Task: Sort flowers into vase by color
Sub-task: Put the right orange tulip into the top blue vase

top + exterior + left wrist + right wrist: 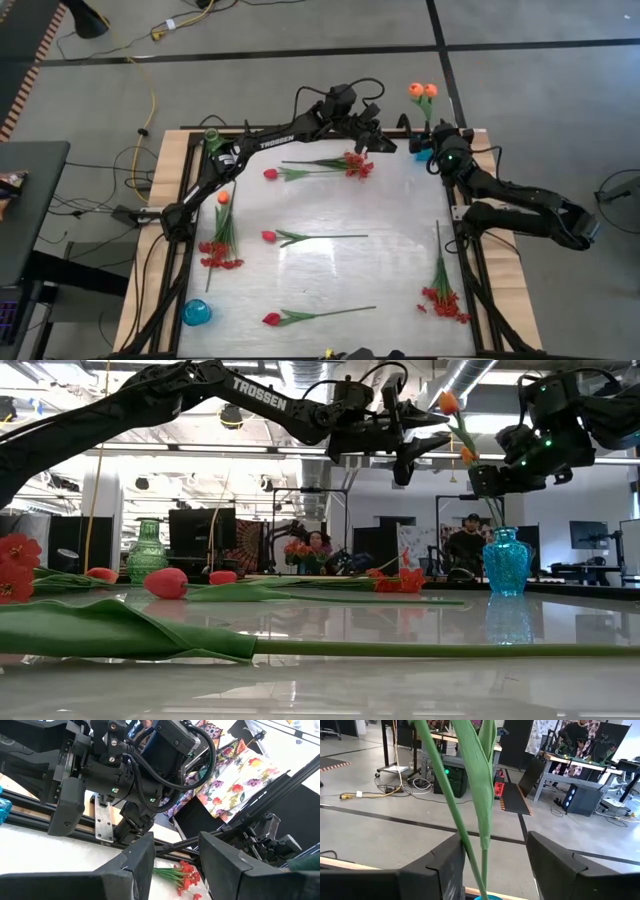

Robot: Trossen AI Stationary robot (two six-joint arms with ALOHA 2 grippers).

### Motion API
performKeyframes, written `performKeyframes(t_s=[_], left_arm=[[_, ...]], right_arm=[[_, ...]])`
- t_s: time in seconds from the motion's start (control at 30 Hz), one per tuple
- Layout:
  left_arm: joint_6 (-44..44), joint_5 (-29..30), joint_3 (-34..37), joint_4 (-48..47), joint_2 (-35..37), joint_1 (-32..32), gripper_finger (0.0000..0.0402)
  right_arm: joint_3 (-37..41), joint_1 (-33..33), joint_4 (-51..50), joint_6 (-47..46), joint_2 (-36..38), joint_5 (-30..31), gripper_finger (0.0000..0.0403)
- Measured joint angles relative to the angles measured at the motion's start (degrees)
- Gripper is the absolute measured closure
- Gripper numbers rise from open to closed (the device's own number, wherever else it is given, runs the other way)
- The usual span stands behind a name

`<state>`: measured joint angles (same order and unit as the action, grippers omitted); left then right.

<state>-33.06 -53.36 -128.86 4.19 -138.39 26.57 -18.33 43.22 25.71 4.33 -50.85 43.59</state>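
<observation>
Right tool (490,865) stands open around the orange tulips' (423,91) stems in the blue vase (506,561), gripping nothing; left tool (175,865), beside it, open and empty.

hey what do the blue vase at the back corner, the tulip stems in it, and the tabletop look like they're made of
Blue vase: probably glass or clear plastic; it is translucent, glossy and faceted.
Orange tulips standing in it: stems look like matte moulded plastic, evenly green, though the look leaves that open.
Table: a glossy pale sheet that mirrors the flowers; the material is unclear.
</observation>
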Motion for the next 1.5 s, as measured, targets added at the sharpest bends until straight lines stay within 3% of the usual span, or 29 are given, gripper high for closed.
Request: performKeyframes(t_s=[0.3,0.63,0.9,1.17,1.5], left_arm=[[0.0,0.0,0.0,0.0,0.0,0.0,0.0260],[0.2,-0.1,0.0,0.0,0.0,0.0,0.0260],[0.8,-0.1,0.0,0.0,0.0,0.0,0.0260],[0.9,-0.1,0.0,-0.1,0.0,0.0,0.0260],[0.9,-0.2,0.0,-0.9,0.0,0.0,0.0260]], right_arm=[[0.0,0.0,-0.2,-4.1,0.3,-0.1,0.0163],[-0.1,0.0,-4.9,-6.0,6.9,-0.2,0.0163],[-5.6,0.0,-24.3,-13.2,8.7,-1.0,0.0163],[-12.6,0.0,-39.7,-19.0,8.1,-7.0,0.0163],[-21.4,0.0,-56.0,-19.5,7.4,-13.3,0.0163]])
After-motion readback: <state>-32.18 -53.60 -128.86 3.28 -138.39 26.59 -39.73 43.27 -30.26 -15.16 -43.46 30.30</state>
